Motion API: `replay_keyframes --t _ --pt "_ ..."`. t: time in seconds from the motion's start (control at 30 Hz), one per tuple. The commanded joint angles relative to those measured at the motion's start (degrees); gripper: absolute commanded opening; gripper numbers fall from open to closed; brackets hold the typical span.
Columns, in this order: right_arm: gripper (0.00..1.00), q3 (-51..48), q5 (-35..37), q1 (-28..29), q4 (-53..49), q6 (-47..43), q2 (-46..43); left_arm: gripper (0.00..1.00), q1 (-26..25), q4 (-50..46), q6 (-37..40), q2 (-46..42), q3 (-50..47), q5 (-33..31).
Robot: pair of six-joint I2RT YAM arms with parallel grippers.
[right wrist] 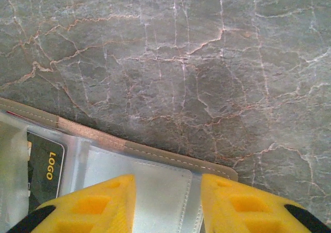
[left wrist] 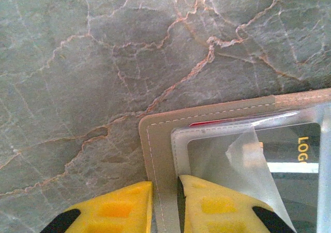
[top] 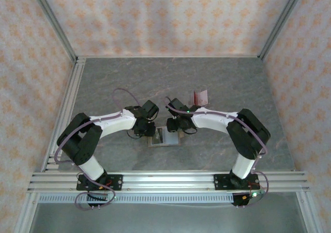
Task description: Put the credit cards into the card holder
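The card holder (top: 164, 139) lies open on the table between the two arms. In the left wrist view its olive-tan cover (left wrist: 155, 140) runs between my left gripper's (left wrist: 165, 184) yellow fingers (left wrist: 124, 207), which are partly open around that edge. A dark card printed "LOGO" (left wrist: 297, 150) sits under its clear pocket, and a red card edge (left wrist: 217, 122) peeks out above. My right gripper (right wrist: 168, 179) hovers open over the holder's other end (right wrist: 170, 159), its fingers astride the clear pocket. A maroon credit card (top: 200, 95) leans at the back right.
A clear flap (left wrist: 248, 150) curls up from the pocket. The grey marbled table (top: 227, 78) stretches behind the wallet. Patterned walls and aluminium rails (top: 67, 109) close in the sides. Both grippers (top: 144, 130) (top: 177, 125) sit close together at the centre.
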Motion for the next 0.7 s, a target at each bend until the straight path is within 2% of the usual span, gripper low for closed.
replay_keyframes --t 0.0,0.5,0.67 --pt "0.37 0.62 1.94 0.93 -0.46 -0.79 -1.06 0.21 -0.62 -0.92 -0.59 2.86 -2.13 -1.48" --pt "0.37 0.38 1.54 1.90 0.73 -0.25 0.96 0.21 -0.59 -1.11 -0.47 2.91 -2.10 -1.56" --pt "0.34 -1.07 2.89 2.86 0.75 0.50 2.03 0.21 -0.58 -1.29 -0.49 2.74 -2.11 -1.66"
